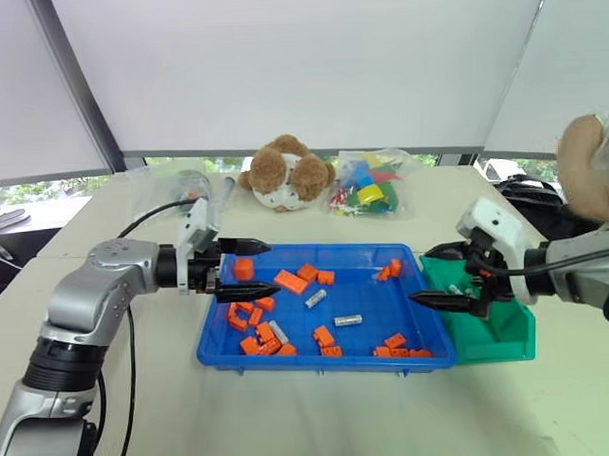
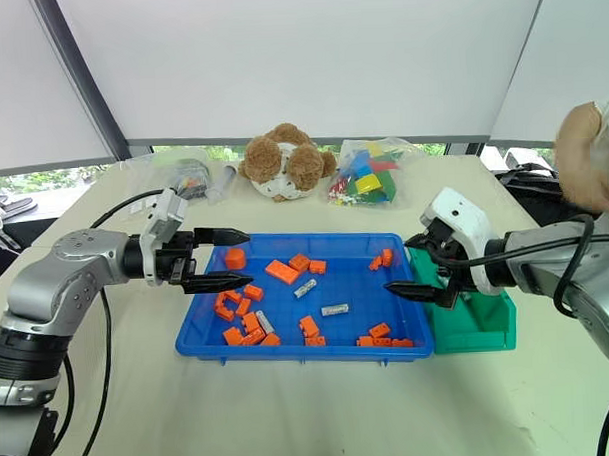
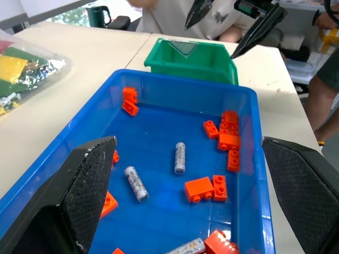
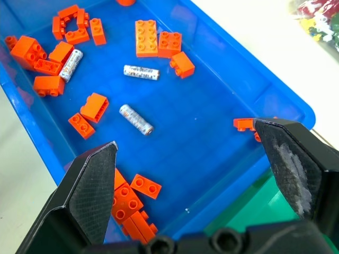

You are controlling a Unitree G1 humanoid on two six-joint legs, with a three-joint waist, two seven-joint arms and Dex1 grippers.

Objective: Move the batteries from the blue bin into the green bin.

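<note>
Over the blue bin (image 1: pixel 213 343), both pincers (image 1: pixel 242 269) (image 1: pixel 448 279) wide open, empty; green bin (image 1: pixel 508 333) interior partly hidden

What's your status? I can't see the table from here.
Left gripper open over blue bin, empty. Right gripper open at the green bin. Three batteries in blue bin among orange blocks.

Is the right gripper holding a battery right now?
No, the right gripper is open with nothing between its fingers, and three batteries lie loose in the blue bin.
</note>
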